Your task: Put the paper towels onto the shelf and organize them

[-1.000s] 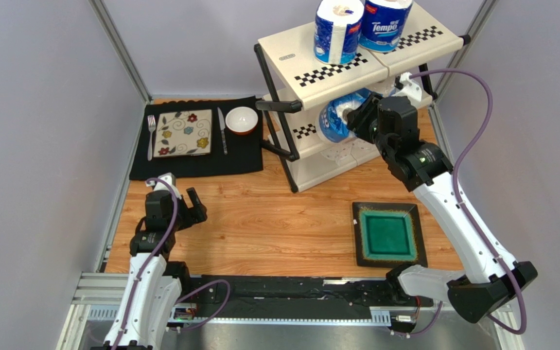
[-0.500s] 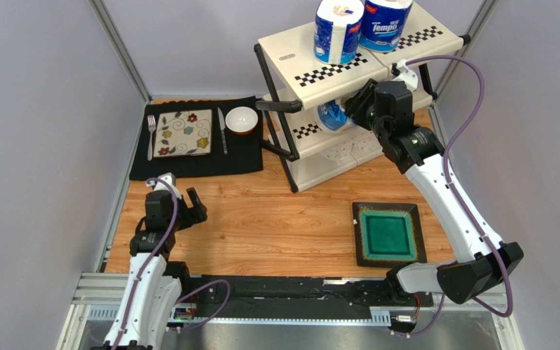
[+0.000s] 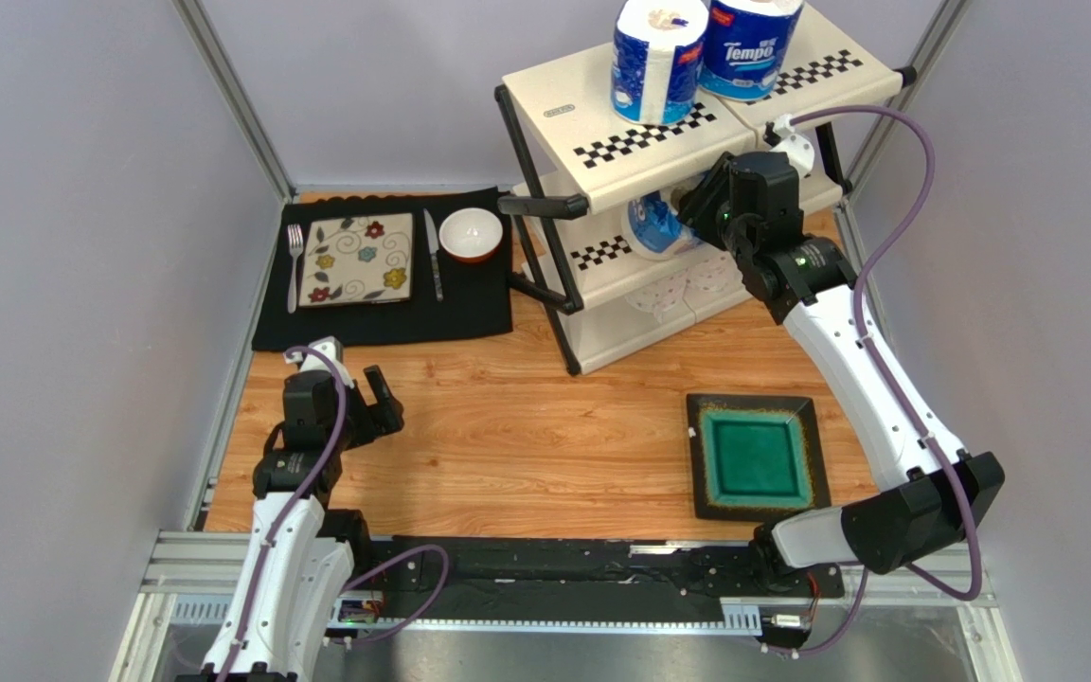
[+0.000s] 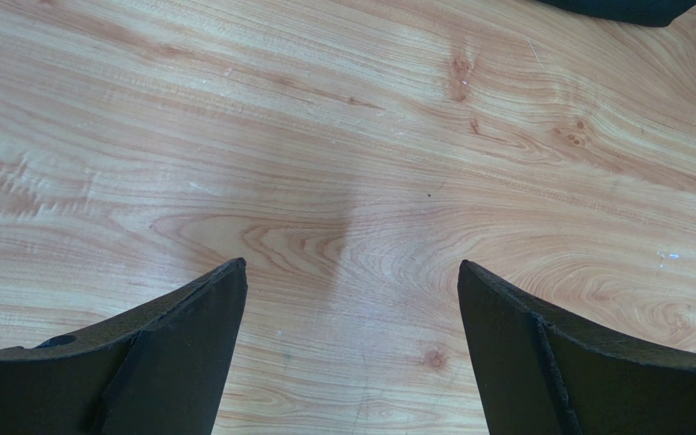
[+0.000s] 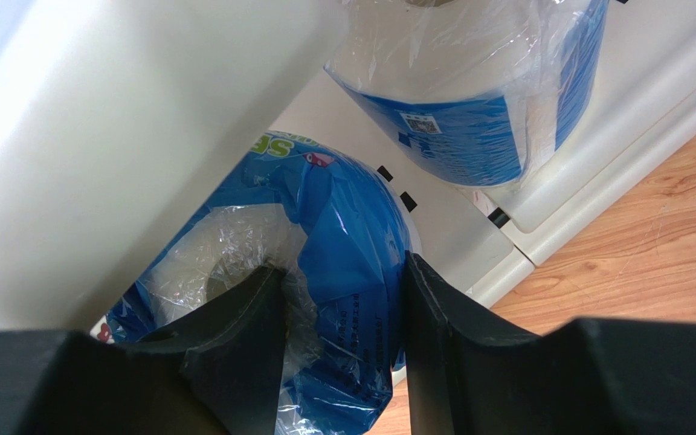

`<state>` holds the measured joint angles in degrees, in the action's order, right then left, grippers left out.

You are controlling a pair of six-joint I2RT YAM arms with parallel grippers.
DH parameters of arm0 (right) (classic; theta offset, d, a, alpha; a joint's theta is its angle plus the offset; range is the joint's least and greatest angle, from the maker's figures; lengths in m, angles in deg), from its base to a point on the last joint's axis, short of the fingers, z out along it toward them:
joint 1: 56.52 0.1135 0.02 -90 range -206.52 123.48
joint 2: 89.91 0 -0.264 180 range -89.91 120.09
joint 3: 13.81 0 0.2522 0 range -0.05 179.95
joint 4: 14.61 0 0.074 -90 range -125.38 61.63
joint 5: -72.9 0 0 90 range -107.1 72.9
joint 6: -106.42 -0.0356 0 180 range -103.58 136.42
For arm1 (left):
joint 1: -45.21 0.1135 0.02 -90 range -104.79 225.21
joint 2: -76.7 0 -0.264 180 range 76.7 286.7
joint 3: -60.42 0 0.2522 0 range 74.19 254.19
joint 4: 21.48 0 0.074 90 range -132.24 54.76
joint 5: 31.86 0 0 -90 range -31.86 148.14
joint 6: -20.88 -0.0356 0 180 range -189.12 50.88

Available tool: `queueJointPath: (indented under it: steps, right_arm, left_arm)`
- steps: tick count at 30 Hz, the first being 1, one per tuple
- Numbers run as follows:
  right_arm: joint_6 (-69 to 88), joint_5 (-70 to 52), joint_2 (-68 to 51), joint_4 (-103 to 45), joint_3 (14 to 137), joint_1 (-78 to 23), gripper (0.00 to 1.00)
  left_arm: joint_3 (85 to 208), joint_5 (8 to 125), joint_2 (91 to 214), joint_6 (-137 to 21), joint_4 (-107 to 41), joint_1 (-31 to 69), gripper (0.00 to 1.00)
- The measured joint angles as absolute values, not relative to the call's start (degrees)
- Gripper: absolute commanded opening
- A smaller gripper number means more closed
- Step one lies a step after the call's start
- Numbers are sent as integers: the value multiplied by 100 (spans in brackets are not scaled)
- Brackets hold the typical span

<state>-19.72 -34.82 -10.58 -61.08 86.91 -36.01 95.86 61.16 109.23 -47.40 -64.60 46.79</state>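
Wood tabletop [image 3: 537,426], far right corner: shelf [image 3: 566,107]. Right gripper [image 5: 341,272] clamps the blue-wrapped roll [image 5: 343,208] by its wall, one finger inside the core. The roll is under the top panel, core axis roughly along the fingers. Left gripper [image 4: 352,281] open, well apart.

Wooden table [image 3: 537,426], light grain with knots. At its far left lies a black placemat [image 3: 366,324]: fork [image 3: 294,266] at the mat's left, square cream plate [image 3: 356,260] with a flower pattern in the middle, knife [image 3: 432,256] just right of the plate, and a small bowl [image 3: 470,233], white inside and reddish outside, at the far right corner. A green square tray [image 3: 758,455] with a dark rim sits flat on the near right of the table, well apart from the mat.
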Motion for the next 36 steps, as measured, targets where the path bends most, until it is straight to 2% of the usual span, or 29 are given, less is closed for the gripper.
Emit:
queueJointPath:
  steps: [1,2,5,8,24,36]
  right_arm:
    - [-1972,-3473,-1054,-6108,8691,-3612,36]
    - [-1970,-3466,-1054,-6106,8691,-3614,44]
    - [-1970,-3460,-1054,-6104,8691,-3621,56]
    - [-1965,-3453,-1054,-6100,8688,-3647,62]
    - [-2027,-3246,-1904,-4943,7880,-3787,67]
    - [-2114,-2489,-3548,-4312,5998,-3802,68]
  left_arm:
    - [9586,6116,10923,-4740,-6460,4679,95]
    - [9586,6114,10923,-4740,-6460,4679,95]
    - [9586,6114,10923,-4740,-6460,4679,95]
    - [9586,6116,10923,-4740,-6460,4679,95]
    - [9586,6114,10923,-4740,-6460,4679,95]
    - [9586,6116,10923,-4740,-6460,4679,95]
